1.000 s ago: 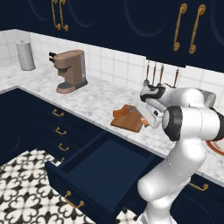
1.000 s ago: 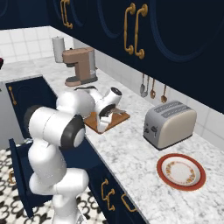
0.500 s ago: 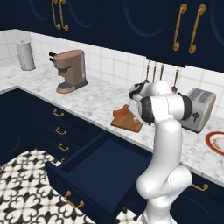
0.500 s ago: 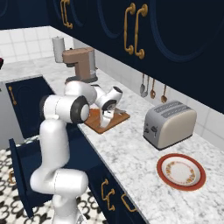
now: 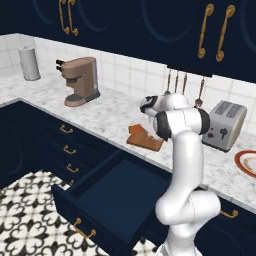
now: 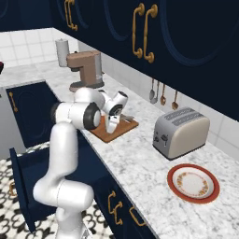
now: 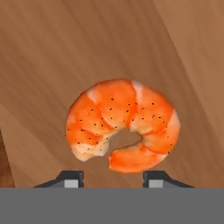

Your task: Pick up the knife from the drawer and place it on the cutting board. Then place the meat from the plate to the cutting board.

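The meat (image 7: 122, 127), a curled orange-red shrimp, lies flat on the reddish-brown cutting board (image 7: 65, 52). My gripper (image 7: 113, 179) hangs straight above it, fingertips apart and just short of the shrimp, open with nothing between them. In the right base view the gripper (image 6: 111, 132) points down over the cutting board (image 6: 120, 130). The knife (image 6: 126, 118) lies on the board's far side beside the hand. The plate (image 6: 193, 183) is bare at the counter's right end. Below the counter the drawer (image 5: 110, 200) stands pulled out.
A silver toaster (image 6: 179, 133) stands between board and plate. A brown coffee machine (image 5: 79, 81) and a paper towel roll (image 5: 30, 63) stand farther left. Copper-handled utensils (image 6: 162, 95) hang on the wall. The open drawer juts into the floor space.
The arm has shifted slightly over the cutting board, and the hand now hangs low over it. The fingers have opened, letting go of the shrimp.
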Robot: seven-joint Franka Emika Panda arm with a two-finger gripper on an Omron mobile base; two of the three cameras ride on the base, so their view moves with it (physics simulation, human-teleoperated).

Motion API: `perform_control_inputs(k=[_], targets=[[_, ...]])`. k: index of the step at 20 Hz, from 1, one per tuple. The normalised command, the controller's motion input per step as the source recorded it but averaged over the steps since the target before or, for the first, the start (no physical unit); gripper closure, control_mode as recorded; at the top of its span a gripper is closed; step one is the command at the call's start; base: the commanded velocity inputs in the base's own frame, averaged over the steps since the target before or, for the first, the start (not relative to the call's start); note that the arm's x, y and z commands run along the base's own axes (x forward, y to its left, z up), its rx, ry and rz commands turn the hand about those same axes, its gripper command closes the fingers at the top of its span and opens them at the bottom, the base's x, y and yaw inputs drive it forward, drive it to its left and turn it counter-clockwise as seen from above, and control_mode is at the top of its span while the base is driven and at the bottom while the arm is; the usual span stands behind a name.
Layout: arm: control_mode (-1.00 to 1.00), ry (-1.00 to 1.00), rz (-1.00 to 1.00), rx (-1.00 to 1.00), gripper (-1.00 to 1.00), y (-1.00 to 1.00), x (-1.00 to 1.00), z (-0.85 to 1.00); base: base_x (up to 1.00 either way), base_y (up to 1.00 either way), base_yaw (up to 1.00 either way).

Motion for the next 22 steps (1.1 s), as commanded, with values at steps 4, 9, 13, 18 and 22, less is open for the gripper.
perform_control_inputs(k=[4, 9, 13, 18, 22], targets=[[-1.0, -0.24, 0.07, -0.01, -1.0, 0.0, -0.02, 0.0, 0.0, 0.0, 0.0], [-1.0, -0.24, 0.05, 0.0, -1.0, 0.09, -0.68, 0.1, 0.0, 0.0, 0.0], [-1.0, -0.21, 0.03, 0.0, -1.0, 0.54, -0.91, 0.3, 0.0, 0.0, 0.0], [-1.0, -0.23, 0.01, -0.03, -1.0, 0.85, -0.99, 0.22, 0.0, 0.0, 0.0], [-1.0, -0.34, 0.08, -0.15, -1.0, 0.84, -0.76, 0.6, 0.0, 0.0, 0.0]])
